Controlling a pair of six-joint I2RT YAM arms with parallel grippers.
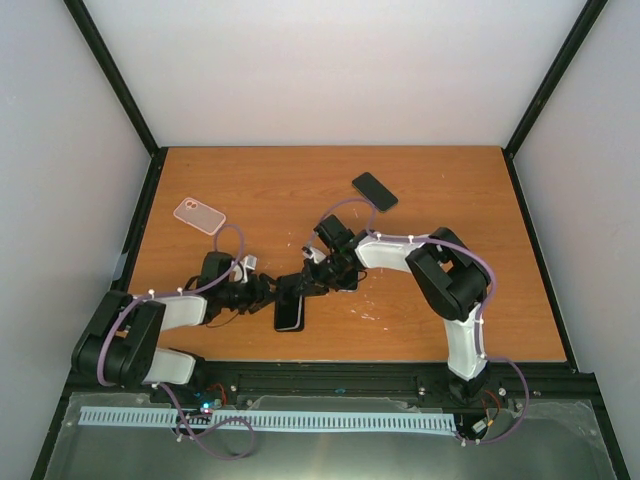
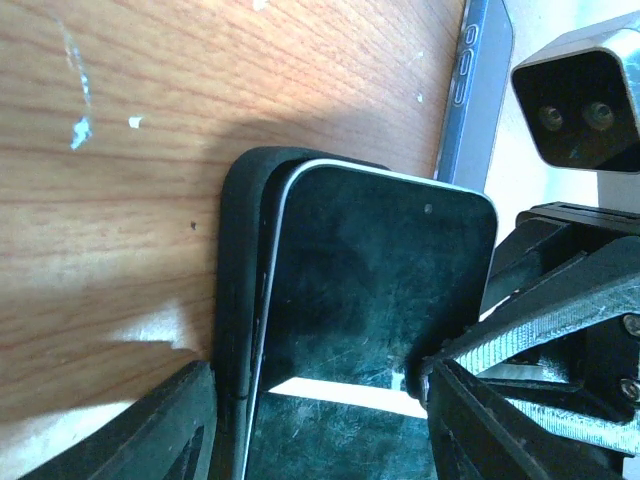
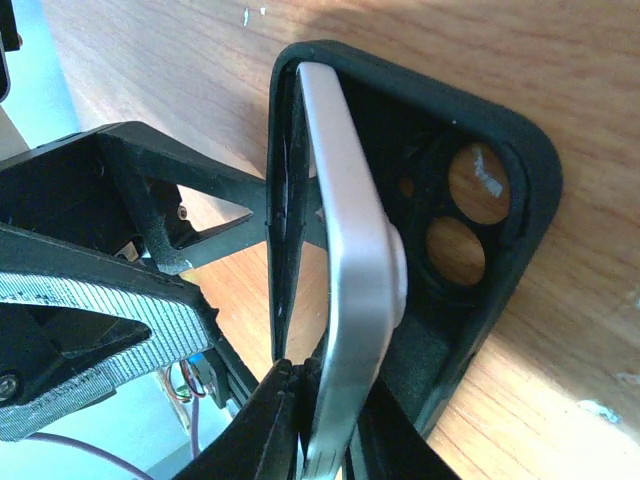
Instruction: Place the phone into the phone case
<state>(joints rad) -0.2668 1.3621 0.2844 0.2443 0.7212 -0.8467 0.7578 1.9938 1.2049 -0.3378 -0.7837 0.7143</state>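
A phone (image 2: 370, 280) with a dark screen and a silver edge (image 3: 350, 230) sits tilted in a black phone case (image 2: 240, 250), one long side in and the other raised. The case's camera holes (image 3: 470, 215) show the table through them. My left gripper (image 2: 320, 430) is part open across the case's width. My right gripper (image 3: 335, 430) is shut on the phone's raised silver edge. In the top view the phone and case (image 1: 289, 310) lie near the table's front middle, between the left gripper (image 1: 268, 292) and the right gripper (image 1: 305, 283).
A pink phone case (image 1: 199, 214) lies at the left rear of the wooden table (image 1: 450, 200). A second dark phone (image 1: 374, 190) lies at the rear middle. The right arm's wrist camera (image 2: 580, 100) shows close by in the left wrist view.
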